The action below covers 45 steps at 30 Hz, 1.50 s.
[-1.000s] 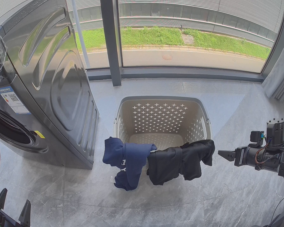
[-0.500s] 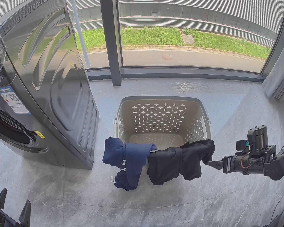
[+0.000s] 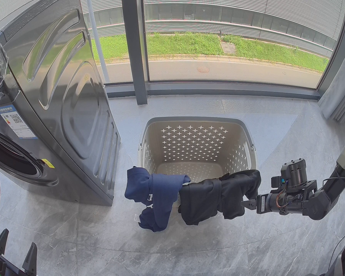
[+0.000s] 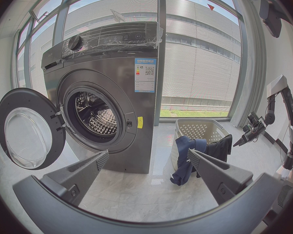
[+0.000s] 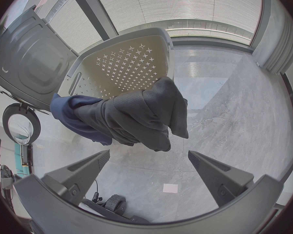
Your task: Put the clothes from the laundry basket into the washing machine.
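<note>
Draping basket (image 3: 197, 119) rim, black garment (image 3: 214, 198), blue garment (image 3: 159, 194), washer (image 3: 65, 96) beside

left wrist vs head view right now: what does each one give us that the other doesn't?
Left wrist's extras: the drum interior, the door's glass window and the control knob of the washing machine.

Head's extras: the bare bottom of the laundry basket, with nothing lying on it.

Shared: the machine, the basket, the blue garment and black garment draped over its near rim, the open right gripper close to the black one, and the open left gripper.
</note>
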Motion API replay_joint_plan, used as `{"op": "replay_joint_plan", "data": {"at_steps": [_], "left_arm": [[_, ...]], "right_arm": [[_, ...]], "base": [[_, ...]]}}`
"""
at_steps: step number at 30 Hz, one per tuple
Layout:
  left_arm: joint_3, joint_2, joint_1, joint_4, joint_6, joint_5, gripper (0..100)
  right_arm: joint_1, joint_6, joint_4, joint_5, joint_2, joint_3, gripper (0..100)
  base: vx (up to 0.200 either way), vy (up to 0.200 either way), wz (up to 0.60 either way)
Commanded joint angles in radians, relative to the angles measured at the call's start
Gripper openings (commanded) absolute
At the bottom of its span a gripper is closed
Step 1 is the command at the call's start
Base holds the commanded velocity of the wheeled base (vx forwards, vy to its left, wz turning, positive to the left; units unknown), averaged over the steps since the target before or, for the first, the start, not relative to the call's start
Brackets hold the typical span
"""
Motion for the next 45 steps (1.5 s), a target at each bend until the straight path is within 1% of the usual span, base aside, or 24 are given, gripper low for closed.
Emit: {"op": "replay_joint_plan", "data": {"at_steps": [1,11,22,23,29,30,34,38,39,40,45], "left_arm": [[0.018,-0.017,0.000,0.000,0.001,-0.002,100],[0.018,-0.017,0.000,0.000,-0.002,-0.002,100],[0.018,-0.017,0.000,0.000,-0.002,-0.002,100],[0.018,-0.017,0.000,0.000,-0.002,-0.002,100],[0.018,-0.017,0.000,0.000,-0.002,-0.002,100],[0.018,-0.017,0.000,0.000,-0.002,-0.002,100],[0.018,-0.017,0.000,0.000,-0.002,-0.002,100],[0.018,-0.017,0.000,0.000,-0.002,-0.002,100],[0.018,-0.017,0.000,0.000,-0.002,-0.002,100],[0.018,-0.017,0.000,0.000,-0.002,-0.002,100],[0.018,-0.017,0.000,0.000,-0.001,-0.002,100]], "right_arm": [[0.002,0.002,-0.001,0.000,0.085,-0.041,100],[-0.002,0.000,-0.003,0.000,0.157,-0.118,100],[0.010,-0.003,-0.076,0.011,0.186,-0.127,100],[0.012,-0.003,-0.079,0.012,0.186,-0.126,0],[0.015,-0.003,-0.082,0.021,0.185,-0.127,0],[0.015,-0.003,-0.082,0.031,0.177,-0.121,0],[0.024,-0.001,-0.082,0.031,0.162,-0.106,0],[0.054,-0.003,-0.122,0.038,0.094,-0.040,0],[0.058,-0.003,-0.125,0.040,0.090,-0.037,0],[0.064,-0.004,-0.132,0.043,0.056,-0.008,0],[0.076,-0.003,-0.135,0.041,-0.004,0.051,0]], "base": [[0.000,0.000,0.00],[0.000,0.000,0.00],[0.000,0.000,0.00],[0.000,0.000,0.00],[0.000,0.000,0.00],[0.000,0.000,0.00],[0.000,0.000,0.00],[0.000,0.000,0.00],[0.000,0.000,0.00],[0.000,0.000,0.00],[0.000,0.000,0.00]]}}
